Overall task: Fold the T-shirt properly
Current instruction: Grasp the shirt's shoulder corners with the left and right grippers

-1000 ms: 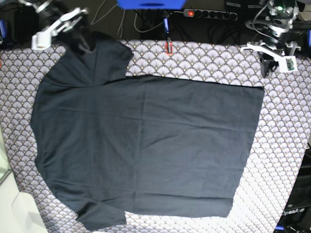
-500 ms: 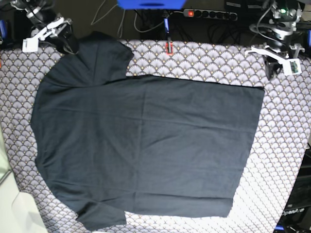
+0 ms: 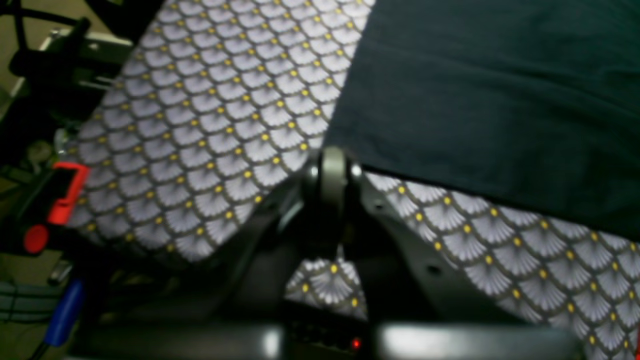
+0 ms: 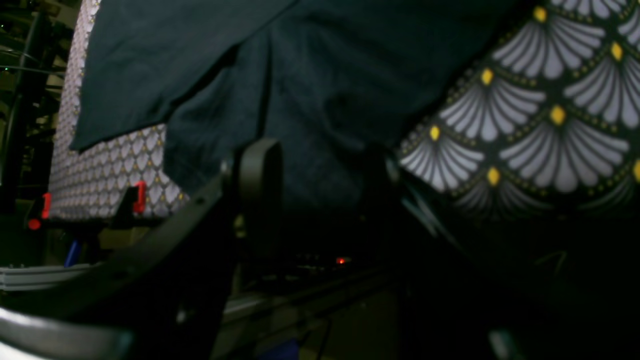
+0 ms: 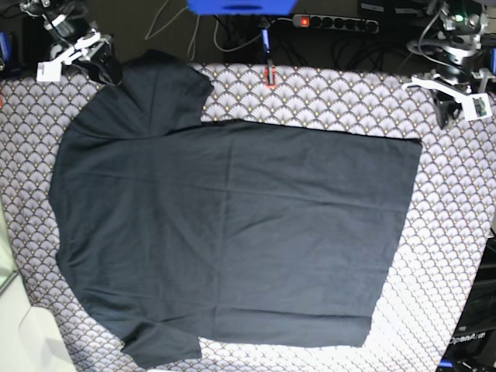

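The dark T-shirt lies spread flat on the patterned tablecloth, with its sleeves to the left and its hem to the right. My right gripper hovers at the far left corner, just beside the upper sleeve. In the right wrist view its jaws stand apart, with the sleeve lying beyond them and nothing gripped. My left gripper hangs at the far right, above bare tablecloth off the hem's corner. In the left wrist view it is shut and empty, just short of the shirt's edge.
A power strip and cables lie behind the table. A red clamp grips the far table edge, also seen as a red clamp in the left wrist view. A white surface borders the near left corner.
My right gripper has moved left, off the upper sleeve to the table's far left corner. My left gripper has drifted a little to the right. The shirt lies as before.
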Controlling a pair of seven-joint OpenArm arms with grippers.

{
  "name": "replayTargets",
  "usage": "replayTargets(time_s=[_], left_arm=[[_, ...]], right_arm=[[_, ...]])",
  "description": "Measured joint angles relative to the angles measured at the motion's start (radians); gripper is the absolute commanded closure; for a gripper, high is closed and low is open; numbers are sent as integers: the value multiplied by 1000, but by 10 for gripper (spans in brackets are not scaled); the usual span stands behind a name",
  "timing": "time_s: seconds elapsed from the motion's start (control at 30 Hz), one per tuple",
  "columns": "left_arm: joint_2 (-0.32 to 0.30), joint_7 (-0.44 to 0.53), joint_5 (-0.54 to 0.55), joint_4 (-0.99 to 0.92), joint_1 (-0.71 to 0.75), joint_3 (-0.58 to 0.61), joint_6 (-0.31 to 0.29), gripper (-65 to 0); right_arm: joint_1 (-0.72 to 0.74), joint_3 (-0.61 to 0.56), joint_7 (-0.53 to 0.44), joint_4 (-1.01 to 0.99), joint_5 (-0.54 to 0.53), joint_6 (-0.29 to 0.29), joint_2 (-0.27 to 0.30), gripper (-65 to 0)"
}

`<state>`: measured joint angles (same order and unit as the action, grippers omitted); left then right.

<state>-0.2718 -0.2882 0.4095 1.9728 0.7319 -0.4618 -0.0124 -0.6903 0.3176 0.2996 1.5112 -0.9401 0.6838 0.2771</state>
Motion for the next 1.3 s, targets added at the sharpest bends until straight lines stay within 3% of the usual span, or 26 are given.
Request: replayTargets(time_s=[0.83,1.0,1.07,1.3], left_arm=[[3,0,0,-1,-1,0,0,0],[3,0,0,-1,-1,0,0,0],[3,0,0,-1,-1,0,0,0],[3,0,1,-5,-6,0,1,0]], right_arm=[[3,0,-15,-76,-11,8,3,-275],[8,-60,-34,-72,-18,8,5,-268],[14,-68,-31,-71,-18,8,5,-232],[35,-104,0,-77,-6,7,6,0]])
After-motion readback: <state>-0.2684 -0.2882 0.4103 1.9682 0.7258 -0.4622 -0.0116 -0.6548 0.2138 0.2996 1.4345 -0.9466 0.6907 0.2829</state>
